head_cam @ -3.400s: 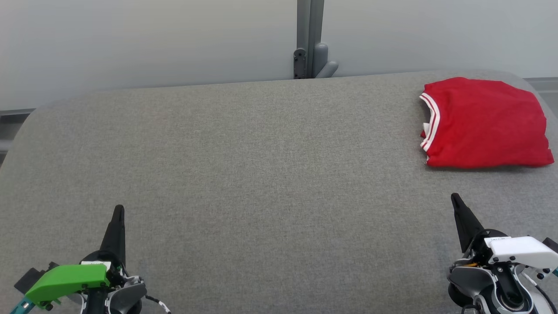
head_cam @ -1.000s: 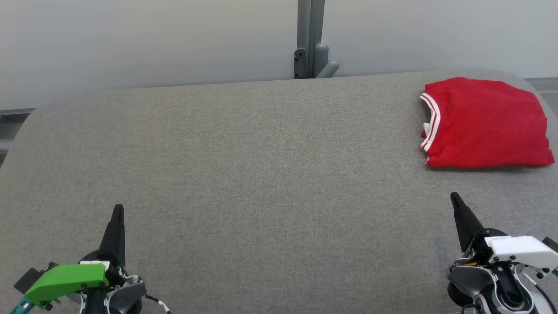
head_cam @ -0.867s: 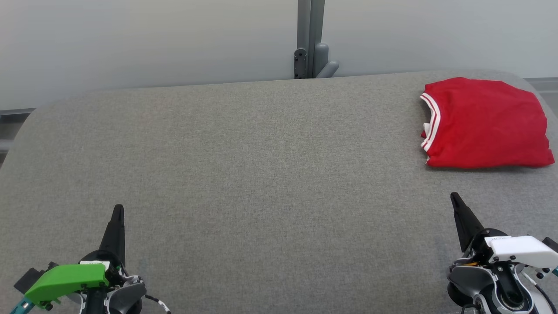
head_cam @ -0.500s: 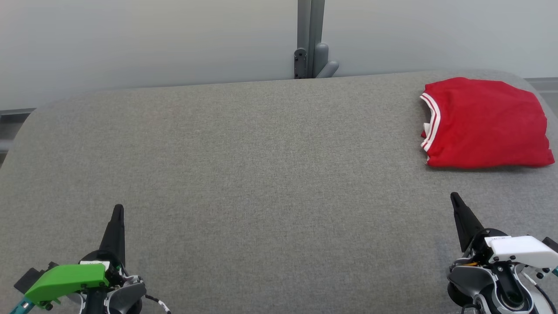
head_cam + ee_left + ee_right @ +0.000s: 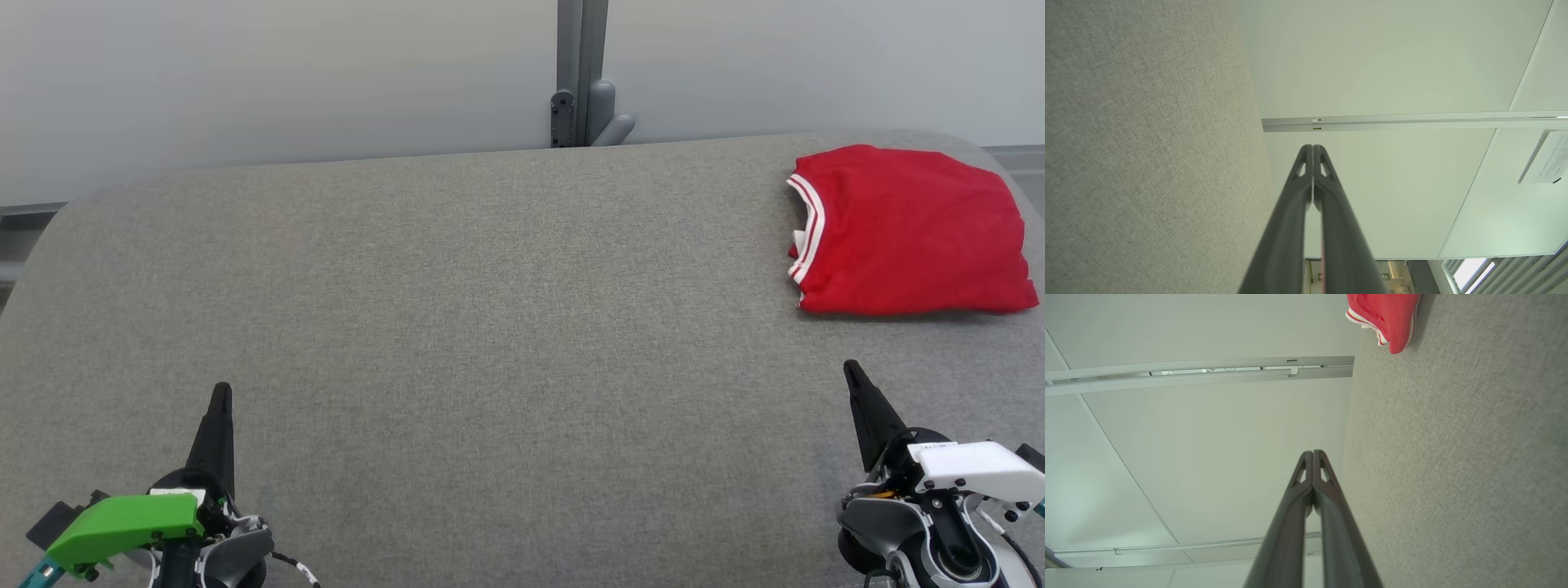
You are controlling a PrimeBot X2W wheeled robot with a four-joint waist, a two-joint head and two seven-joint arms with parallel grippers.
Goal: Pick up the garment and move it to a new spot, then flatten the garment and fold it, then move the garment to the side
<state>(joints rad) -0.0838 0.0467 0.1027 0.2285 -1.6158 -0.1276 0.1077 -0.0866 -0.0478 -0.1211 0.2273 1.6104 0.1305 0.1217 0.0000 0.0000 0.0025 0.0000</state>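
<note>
The folded red knit shirt (image 5: 910,233) with white-striped trim lies at the far right of the grey fabric-covered table (image 5: 490,327), near its back edge and well apart from both my hands. It looks light, soft and limp, so I judge it will sag and spill out of its fold if I lift it by one point. The fabric should drag on the textured cloth surface, not slide. If I have to move it, the best hold seems to be the near folded edge, pinching through all the layers, or one hand at each end. I would leave alone the striped collar on its left side, since that would pull only the top layer. My left gripper (image 5: 220,398) hovers above the table at the near left, fingers pressed together and pointing away from me. My right gripper (image 5: 853,377) sits at the near right, also closed on nothing, its tips leaning slightly left, short of the shirt's near edge.
</note>
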